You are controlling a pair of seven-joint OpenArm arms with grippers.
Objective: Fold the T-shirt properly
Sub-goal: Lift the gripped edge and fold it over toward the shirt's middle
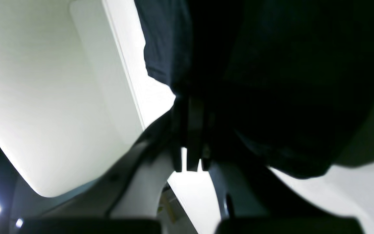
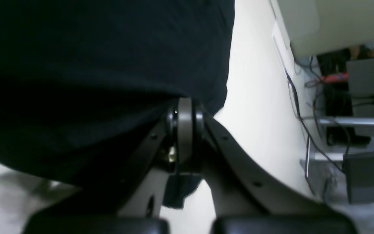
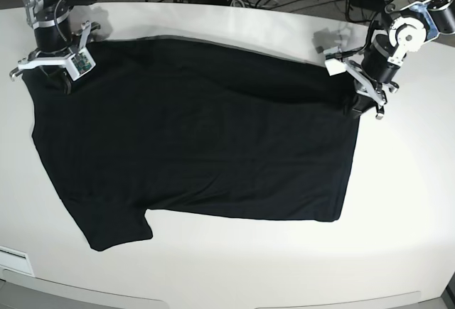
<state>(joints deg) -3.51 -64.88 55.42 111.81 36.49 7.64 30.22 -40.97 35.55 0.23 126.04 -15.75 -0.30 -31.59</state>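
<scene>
Spread plain side up, the T-shirt (image 3: 199,138) was held with its far edge off the white table (image 3: 398,217), one sleeve at near left. At far left, the right gripper (image 3: 51,74) was clamped shut on the shirt's far-left corner. At far right, the left gripper (image 3: 357,106) was likewise closed tight on the far-right corner.

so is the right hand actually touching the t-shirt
Touching. The right wrist view shows the right hand shut on the T-shirt, black cloth pinched between its fingers; the base view agrees.
</scene>
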